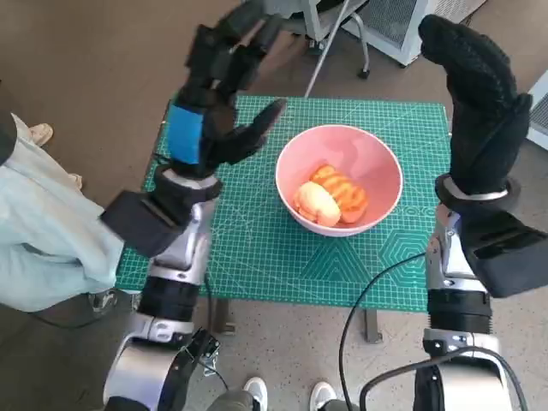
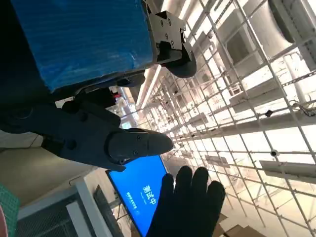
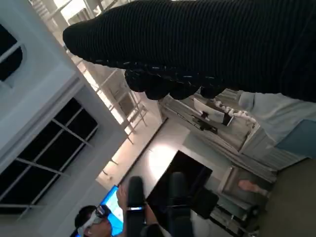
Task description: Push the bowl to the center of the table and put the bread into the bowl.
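A pink bowl [image 1: 377, 163] stands near the middle of the green cutting mat [image 1: 248, 248], slightly to the right. Inside it lies the bread [image 1: 330, 198], an orange striped piece and a pale round one. My left hand [image 1: 214, 94] is raised above the mat's left part, left of the bowl, fingers spread and holding nothing. My right hand [image 1: 476, 94] is lifted high to the right of the bowl, fingers straight and together, also empty. In the left wrist view my left hand [image 2: 89, 133] points up at the ceiling, and the gloved right hand [image 2: 187, 207] shows below it.
A person in pale clothing [image 1: 43, 223] sits close at the left edge of the table. Chair legs and a white unit [image 1: 394, 26] stand beyond the far edge. A black cable [image 1: 368, 300] hangs at the front. Feet [image 1: 287, 396] show below.
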{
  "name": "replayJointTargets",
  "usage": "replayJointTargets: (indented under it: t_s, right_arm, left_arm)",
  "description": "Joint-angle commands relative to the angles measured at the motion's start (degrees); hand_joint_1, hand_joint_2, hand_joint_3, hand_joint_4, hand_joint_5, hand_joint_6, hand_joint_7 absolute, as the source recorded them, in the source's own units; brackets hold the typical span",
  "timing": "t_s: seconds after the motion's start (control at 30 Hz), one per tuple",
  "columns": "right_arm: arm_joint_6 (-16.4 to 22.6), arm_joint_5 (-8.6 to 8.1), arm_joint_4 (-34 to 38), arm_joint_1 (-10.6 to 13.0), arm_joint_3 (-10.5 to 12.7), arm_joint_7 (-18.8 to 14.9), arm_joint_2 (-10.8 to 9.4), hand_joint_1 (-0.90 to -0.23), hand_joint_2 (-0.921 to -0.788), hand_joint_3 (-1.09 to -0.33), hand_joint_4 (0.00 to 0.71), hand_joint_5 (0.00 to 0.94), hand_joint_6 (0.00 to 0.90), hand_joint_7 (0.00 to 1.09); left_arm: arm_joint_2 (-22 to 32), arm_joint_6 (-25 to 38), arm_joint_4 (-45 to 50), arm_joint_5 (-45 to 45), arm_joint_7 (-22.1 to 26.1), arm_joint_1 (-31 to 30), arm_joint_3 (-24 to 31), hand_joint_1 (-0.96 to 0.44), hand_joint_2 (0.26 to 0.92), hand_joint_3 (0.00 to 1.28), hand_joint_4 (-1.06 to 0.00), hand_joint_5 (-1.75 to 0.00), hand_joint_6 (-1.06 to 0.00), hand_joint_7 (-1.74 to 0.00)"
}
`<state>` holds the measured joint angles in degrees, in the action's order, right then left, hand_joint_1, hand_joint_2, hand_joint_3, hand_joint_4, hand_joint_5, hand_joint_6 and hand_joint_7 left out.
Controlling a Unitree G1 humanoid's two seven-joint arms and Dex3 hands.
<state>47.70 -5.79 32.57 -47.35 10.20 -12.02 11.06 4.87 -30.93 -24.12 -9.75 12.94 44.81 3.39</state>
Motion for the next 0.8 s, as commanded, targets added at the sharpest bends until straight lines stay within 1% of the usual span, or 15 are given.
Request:
replayJointTargets:
  t_s: [0.03,0.17,0.37,0.8]
  right_arm:
    - [-1.12,1.16,-0.35,-0.18,-1.06,0.31,0.55,-0.561,-0.921,-0.724,0.358,0.001,0.049,0.74]
    - [-1.60,1.45,-0.77,-0.17,-1.49,0.34,0.74,-0.567,-0.921,-0.723,0.351,0.000,0.050,0.73]
    - [-2.26,1.32,-0.48,-0.34,-1.88,0.16,0.91,-0.577,-0.921,-0.720,0.350,0.000,0.053,0.73]
    - [-3.19,0.69,-1.64,0.86,-2.22,-0.50,1.15,-0.573,-0.921,-0.718,0.346,0.000,0.046,0.71]
  left_arm:
    - [0.45,2.62,3.61,-2.37,1.68,-1.90,0.67,-0.41,0.921,0.32,-0.36,-0.02,-0.09,-0.76]
    - [0.40,3.49,5.58,-2.81,2.20,-2.96,0.83,-0.42,0.921,0.30,-0.36,-0.02,-0.10,-0.73]
    - [0.09,4.06,7.31,-2.16,1.72,-3.76,1.15,-0.42,0.921,0.29,-0.35,-0.02,-0.12,-0.71]
    - [-0.67,3.73,8.37,-2.97,2.32,-4.59,1.70,-0.41,0.921,0.26,-0.36,-0.02,-0.14,-0.70]
